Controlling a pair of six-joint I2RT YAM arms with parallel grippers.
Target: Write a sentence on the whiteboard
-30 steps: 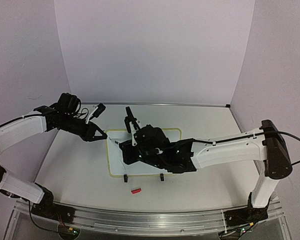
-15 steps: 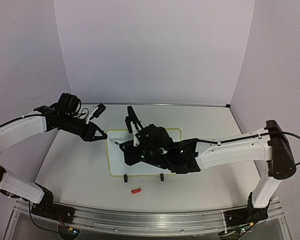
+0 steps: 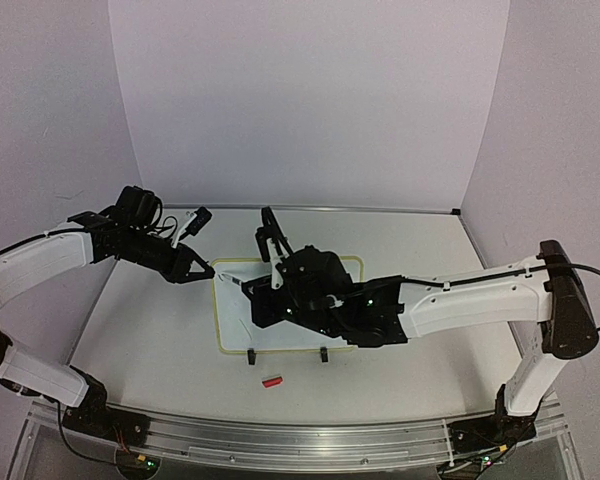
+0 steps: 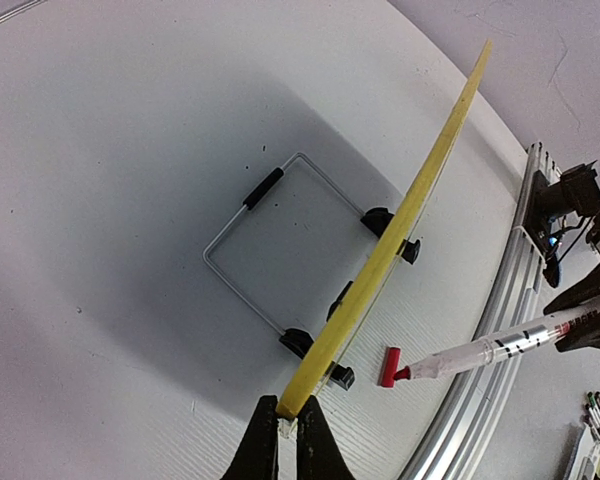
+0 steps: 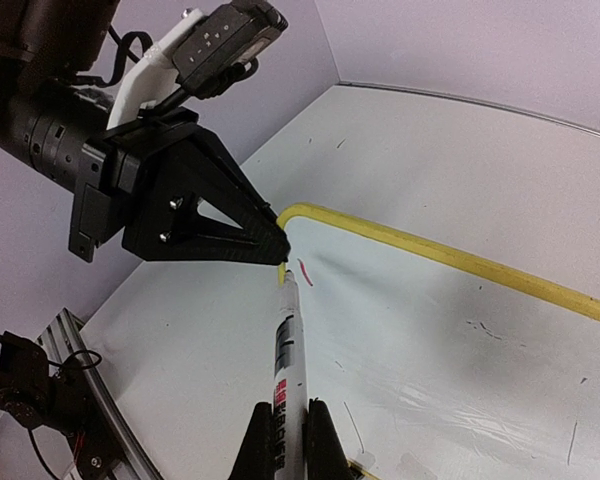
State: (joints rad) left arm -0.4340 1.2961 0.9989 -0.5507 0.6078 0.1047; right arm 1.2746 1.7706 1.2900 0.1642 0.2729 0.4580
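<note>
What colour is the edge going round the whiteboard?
Yellow. The edge of the whiteboard shows best in the left wrist view, where the left pincer grips it.

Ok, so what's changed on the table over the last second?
The right arm slid slightly to the right over the whiteboard, carrying the marker in the right claw, and its elbow swung outward a little. Nothing was grasped or released. The left claw still pinches the board's yellow corner. The board and the red cap have not moved.

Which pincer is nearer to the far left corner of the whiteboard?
Left. The left pincer clamps that corner of the whiteboard; the right pincer is farther away, holding a marker whose tip is close to the corner.
</note>
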